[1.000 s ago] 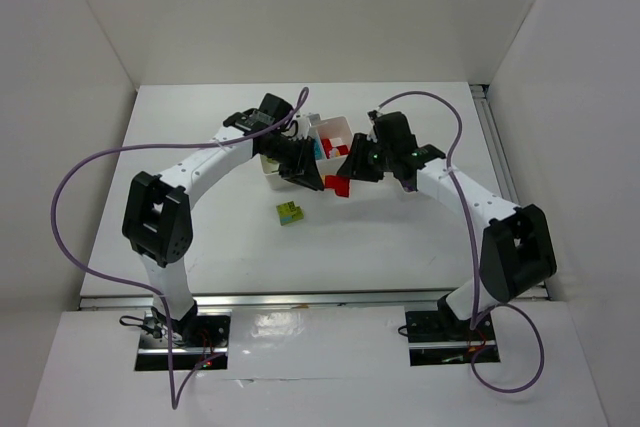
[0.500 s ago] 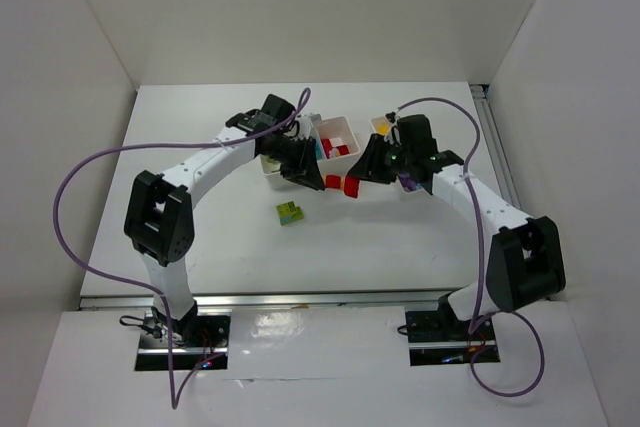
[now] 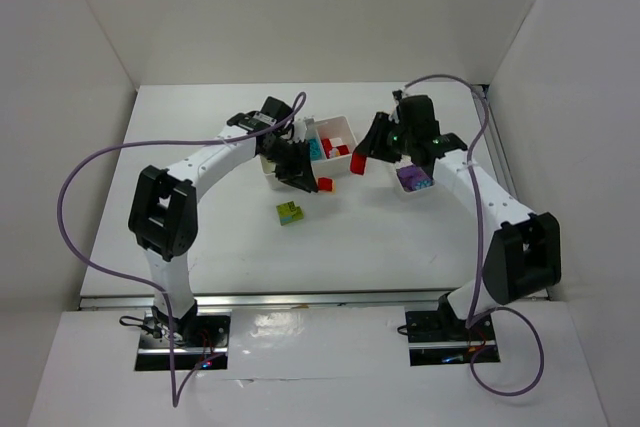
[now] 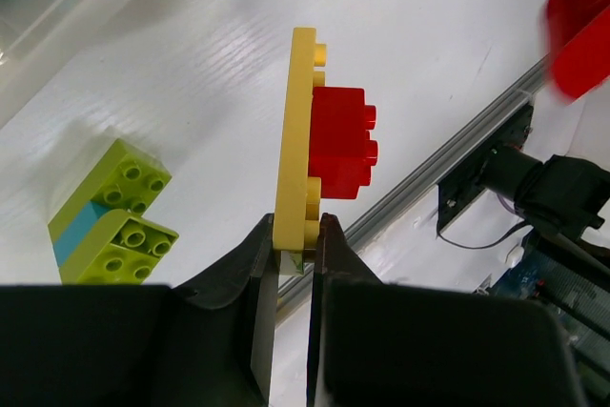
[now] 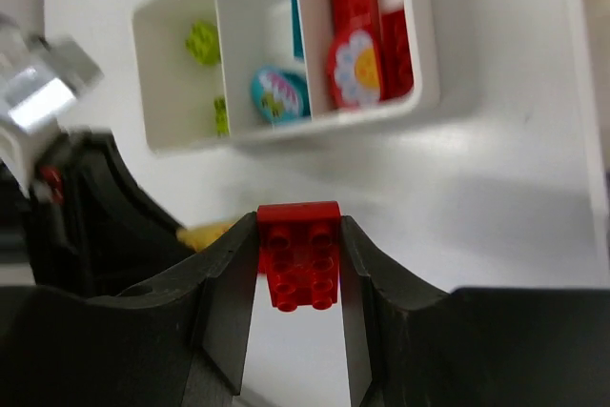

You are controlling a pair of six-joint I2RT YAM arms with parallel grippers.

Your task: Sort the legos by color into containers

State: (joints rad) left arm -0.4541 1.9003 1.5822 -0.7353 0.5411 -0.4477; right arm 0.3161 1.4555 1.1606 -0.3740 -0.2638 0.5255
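Mid-sort: both arms over the table (image 3: 230, 247), each holding a lego beside the wider tray (image 3: 336, 128).

The step looks like dropping off a red piece. The wider tray holds green, teal and red in separate compartments; the narrower tray (image 3: 399, 187) holds purple. The right gripper (image 5: 297, 235) is clamped on a red brick (image 5: 298, 256) just short of the tray, so the next move needs a carry over the red compartment, then a release. The left gripper (image 4: 293, 235) is clenched on a yellow plate (image 4: 297, 131) with a red block (image 4: 341, 140) stuck to it, which needs separating. The green stack (image 3: 291, 213) lies loose on the table. The left wrist view shows the plate edge and the teal layer in the stack; the right wrist view shows the compartment contents.
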